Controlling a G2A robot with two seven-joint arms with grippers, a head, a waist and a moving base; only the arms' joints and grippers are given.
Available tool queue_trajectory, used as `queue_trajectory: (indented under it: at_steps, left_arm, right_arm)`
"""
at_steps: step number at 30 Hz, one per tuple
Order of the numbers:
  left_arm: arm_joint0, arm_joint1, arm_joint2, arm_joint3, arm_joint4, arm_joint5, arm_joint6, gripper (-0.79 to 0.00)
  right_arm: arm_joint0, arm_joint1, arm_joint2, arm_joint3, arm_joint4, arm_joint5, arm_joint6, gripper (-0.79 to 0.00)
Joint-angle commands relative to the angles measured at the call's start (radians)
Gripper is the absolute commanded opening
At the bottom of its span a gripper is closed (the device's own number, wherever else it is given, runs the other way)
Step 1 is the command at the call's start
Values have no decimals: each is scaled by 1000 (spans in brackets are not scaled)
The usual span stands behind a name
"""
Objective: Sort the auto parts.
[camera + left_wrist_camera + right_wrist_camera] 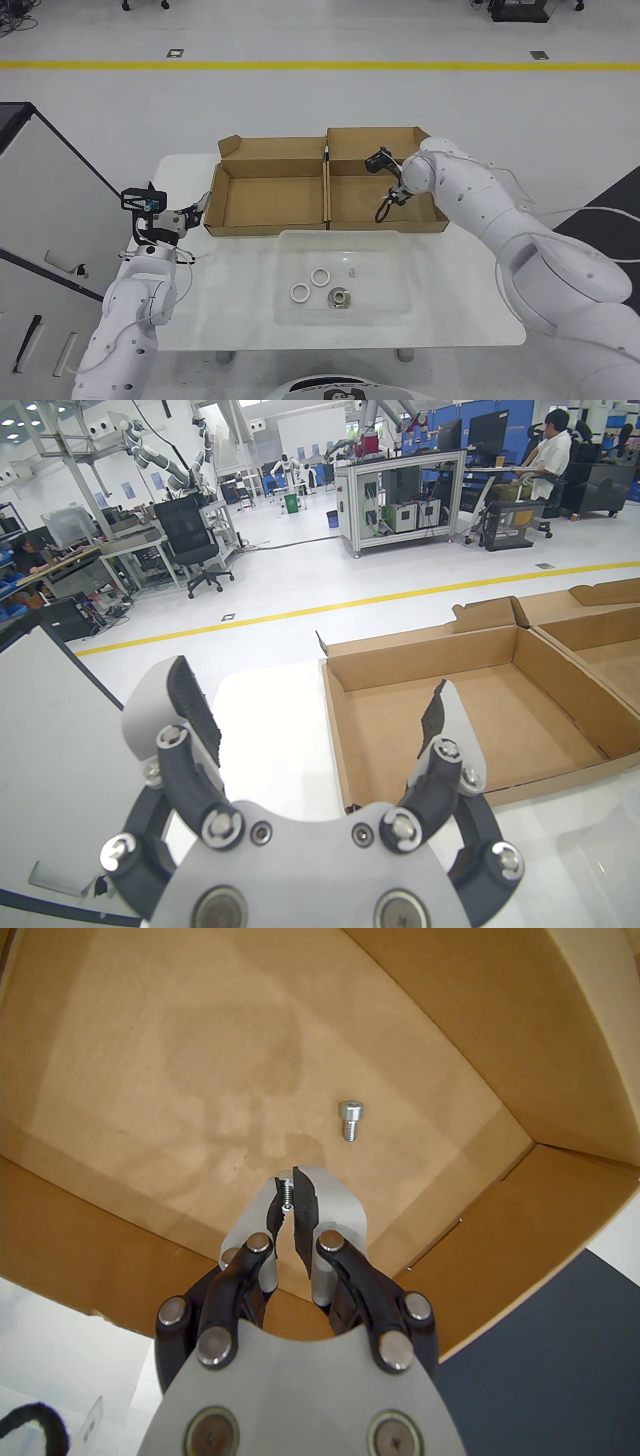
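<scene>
Hanging over the right box (150, 1053) floor, the right claw (287, 1190) is clamped on a small bolt (287, 1200) near a second bolt (351, 1120) lying there; the left claw (320, 720) is spread wide, empty, beside the left box (500, 720).

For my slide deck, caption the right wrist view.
Right gripper holds a bolt over a cardboard box containing a second bolt.

Behind tray (392, 292), left box (268, 202) adjoins right box (356, 203), where a bolt (350, 1120) lies.

No legible text, labels, numbers or signs except "JOYSON" on the blue wall panel
</scene>
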Motion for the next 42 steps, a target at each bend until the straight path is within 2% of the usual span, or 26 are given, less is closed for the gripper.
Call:
queue_trajectory:
  at_steps: [1, 3, 6, 10, 11, 14, 18, 21, 24, 29, 33, 37, 42]
  left_arm:
    - [0, 0, 0, 0, 0, 0, 0, 0]
    - [0, 0, 0, 0, 0, 0, 0, 0]
    - [0, 0, 0, 0, 0, 0, 0, 0]
    - [0, 0, 0, 0, 0, 0, 0, 0]
    - [0, 0, 0, 0, 0, 0, 0, 0]
    - [0, 0, 0, 0, 0, 0, 0, 0]
    - [0, 0, 0, 0, 0, 0, 0, 0]
    - [0, 0, 0, 0, 0, 0, 0, 0]
    - [0, 0, 0, 0, 0, 0, 0, 0]
    - [0, 0, 0, 0, 0, 0, 0, 0]
    - [0, 0, 0, 0, 0, 0, 0, 0]
    - [0, 0, 0, 0, 0, 0, 0, 0]
    - [0, 0, 0, 0, 0, 0, 0, 0]
  right_arm:
    - [2, -12, -1, 24, -2, -4, -2, -748]
    - [5, -23, -1, 45, -4, -10, -6, -603]
    - [9, -36, 1, 71, -8, -16, -12, -459]
    - [15, -50, 5, 91, -16, -31, -20, -409]
    - [17, -52, 7, 94, -18, -36, -23, -345]
    - [25, -57, 13, 96, -28, -50, -31, -252]
    - [41, -53, 28, 76, -39, -75, -37, -219]
    - [50, -41, 44, 41, -50, -103, -33, -154]
    - [51, -19, 66, -18, -66, -115, -21, -12]
    - [29, 40, 126, -178, -93, -120, 25, 0]
    - [-26, 108, 204, -375, -130, -96, 82, 0]
    - [-120, 186, 317, -613, -166, -72, 159, 0]
    - [-266, 269, 479, -887, -176, -92, 260, 0]
